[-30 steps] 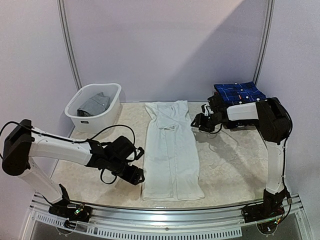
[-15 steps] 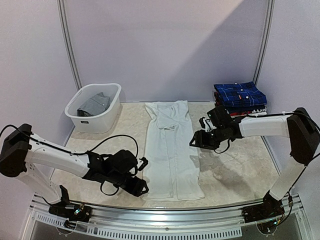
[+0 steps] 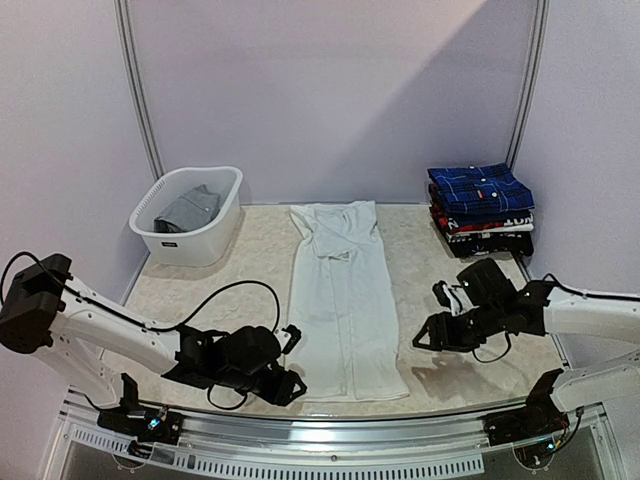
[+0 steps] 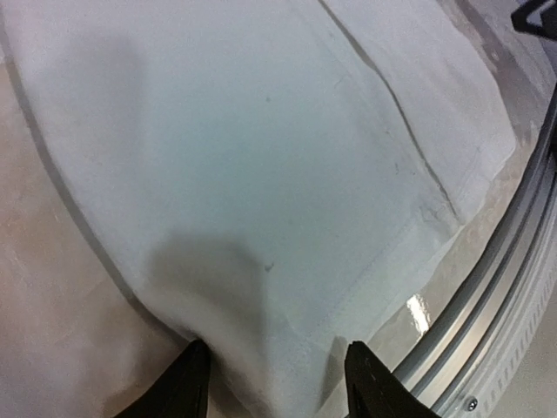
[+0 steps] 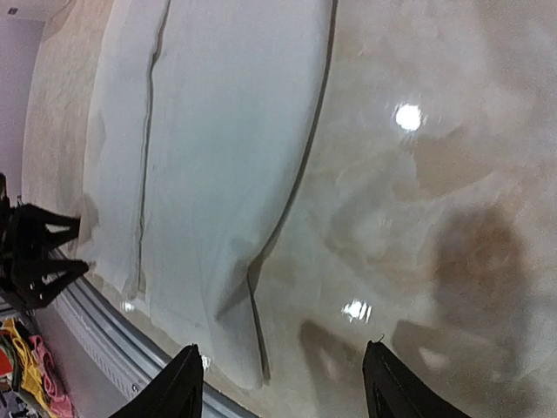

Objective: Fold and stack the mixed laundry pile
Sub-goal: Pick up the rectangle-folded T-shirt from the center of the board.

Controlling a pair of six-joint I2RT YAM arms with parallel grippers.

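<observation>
The plain white shirt (image 3: 345, 300) lies flat and long down the middle of the table. My left gripper (image 3: 290, 385) is open at its near left corner; in the left wrist view (image 4: 274, 387) the shirt's hem (image 4: 287, 218) lies between the spread fingers. My right gripper (image 3: 425, 335) is open and empty, just right of the shirt's lower right edge (image 5: 226, 174); its wrist view (image 5: 283, 383) shows bare table between the fingers. The dark blue plaid shirt (image 3: 480, 187) tops a folded stack at the far right. A grey garment (image 3: 185, 210) lies in the basket.
The white slotted basket (image 3: 160, 240) stands at the far left. The folded stack (image 3: 485, 225) holds several garments. A metal rail (image 3: 330, 420) runs along the near table edge, close to the shirt's hem (image 4: 496, 340). My left gripper also shows in the right wrist view (image 5: 35, 257).
My right arm has swung from beside the far stack down to the near right, next to the shirt's lower edge. My left gripper has slid nearer the front, onto the shirt's corner.
</observation>
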